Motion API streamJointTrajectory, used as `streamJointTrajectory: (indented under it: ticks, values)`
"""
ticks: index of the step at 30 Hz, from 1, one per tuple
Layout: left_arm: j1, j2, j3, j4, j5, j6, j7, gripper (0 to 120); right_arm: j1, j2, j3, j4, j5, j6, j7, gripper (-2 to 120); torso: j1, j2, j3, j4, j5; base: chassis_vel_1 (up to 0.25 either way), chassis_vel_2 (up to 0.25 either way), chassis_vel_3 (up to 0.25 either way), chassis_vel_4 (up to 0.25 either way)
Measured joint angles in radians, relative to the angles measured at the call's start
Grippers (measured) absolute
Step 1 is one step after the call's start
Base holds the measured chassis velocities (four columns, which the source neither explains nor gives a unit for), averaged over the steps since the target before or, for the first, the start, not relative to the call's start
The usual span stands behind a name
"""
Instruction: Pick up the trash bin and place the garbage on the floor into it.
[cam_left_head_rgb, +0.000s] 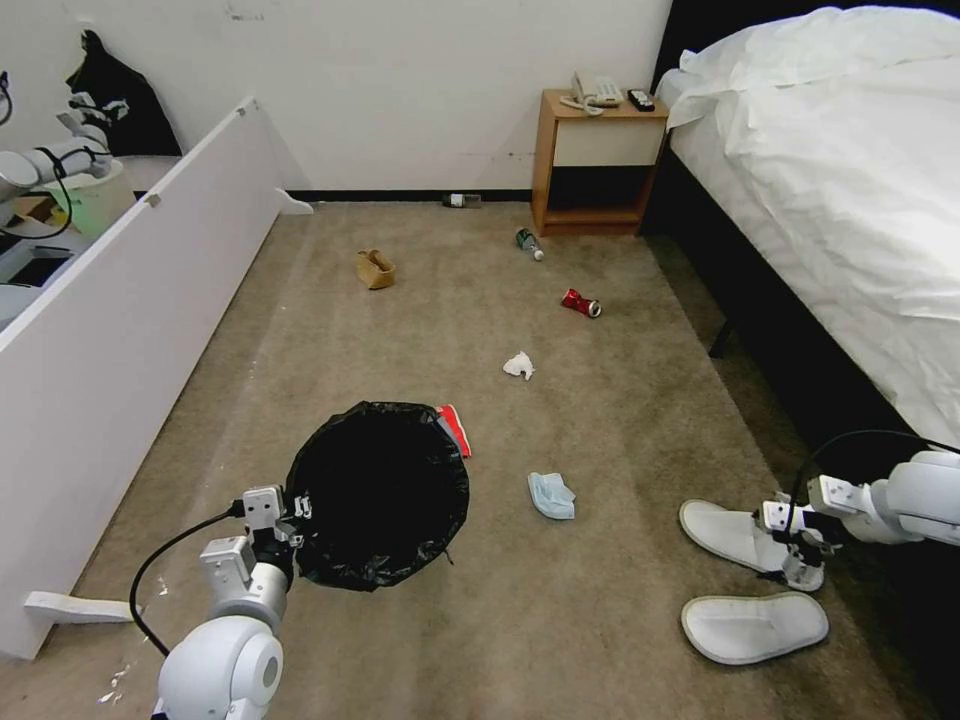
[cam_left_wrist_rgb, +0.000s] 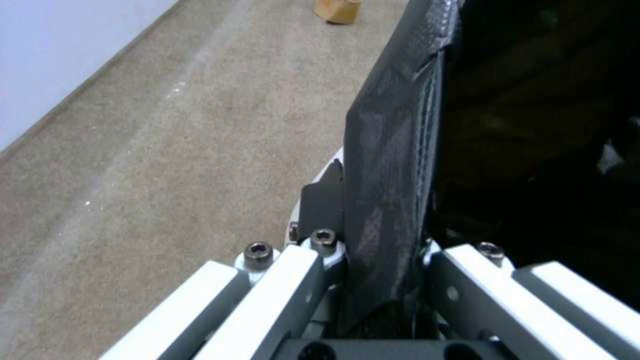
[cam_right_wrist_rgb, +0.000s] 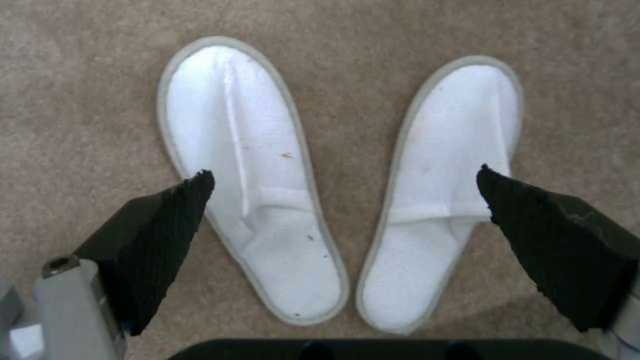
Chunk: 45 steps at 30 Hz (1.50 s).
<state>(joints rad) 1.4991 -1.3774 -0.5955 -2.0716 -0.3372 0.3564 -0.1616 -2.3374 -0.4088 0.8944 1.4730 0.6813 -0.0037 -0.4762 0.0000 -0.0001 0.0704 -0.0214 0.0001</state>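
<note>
Now, left hand (cam_left_head_rgb: 297, 512) clamped on the trash bin (cam_left_head_rgb: 380, 495) rim, right hand (cam_right_wrist_rgb: 343, 187) spread wide above the slippers (cam_right_wrist_rgb: 250, 175)

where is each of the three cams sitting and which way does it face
Head view: high on the robot, facing forward and down at the littered carpet; both arms show.
Left wrist view: along the left gripper, clamped on the trash bin rim.
Right wrist view: straight down past the open right gripper at two white slippers.
Shared: head view shows the bin and slippers too.
</note>
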Motion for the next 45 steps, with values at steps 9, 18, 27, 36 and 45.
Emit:
streamJointTrajectory:
  ticks: [9,18,27,36,45]
  values:
    - [-0.011,0.009,-0.004,0.016,-0.001,-0.006,0.006,2,-0.033,-0.034,0.005,-0.026,0.021,0.000,-0.039,100,0.000,0.000,0.000,0.0001,-0.0001,0.000,0.000,0.000,0.000]
    - [-0.018,0.016,-0.006,0.027,-0.006,-0.014,0.015,2,-0.072,-0.071,0.012,-0.055,0.041,-0.001,-0.060,100,0.000,0.000,0.000,0.0002,-0.0002,0.000,0.000,0.000,0.000]
    - [-0.016,0.001,-0.004,0.030,-0.002,-0.021,0.019,2,-0.097,-0.089,0.014,-0.076,0.050,0.000,-0.091,100,0.000,0.000,0.000,0.0002,-0.0002,0.000,0.000,0.000,0.000]
    - [-0.010,-0.017,-0.011,0.027,0.006,-0.027,0.021,2,-0.147,-0.111,0.026,-0.101,0.049,0.007,-0.096,100,0.000,0.000,0.000,0.0003,-0.0001,0.000,0.000,0.000,0.000]
    - [-0.006,-0.037,-0.017,0.027,0.021,-0.034,0.027,2,-0.213,-0.135,0.049,-0.146,0.043,0.033,-0.094,100,0.000,0.000,0.000,0.0002,-0.0001,0.000,0.000,0.000,0.000]
